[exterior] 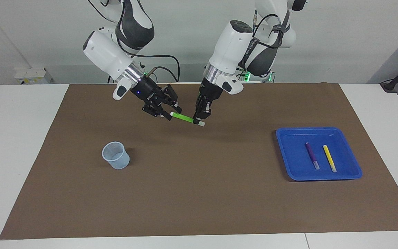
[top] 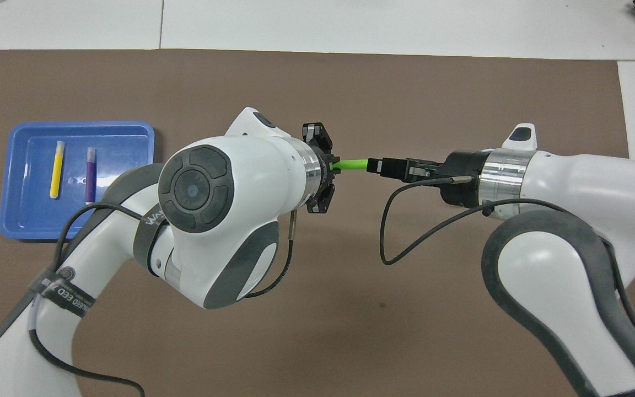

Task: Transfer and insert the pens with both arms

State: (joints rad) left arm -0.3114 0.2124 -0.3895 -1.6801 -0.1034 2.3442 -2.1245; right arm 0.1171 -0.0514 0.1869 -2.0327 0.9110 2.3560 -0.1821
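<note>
Green pen (exterior: 184, 118) was aloft over tabletop (exterior: 199, 193), pinched near cap end by left tool (exterior: 199, 119). Right tool (exterior: 169, 114) spread around free end. Judged light, stiff, slick; grip near one end.

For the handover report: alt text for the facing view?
Above the brown mat, the left gripper holds the green pen while the right gripper meets its free end. Cup stands empty; purple pen and yellow pen lie in the blue tray.

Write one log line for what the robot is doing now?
handover | left gripper holds green pen | right gripper open at its end
</note>
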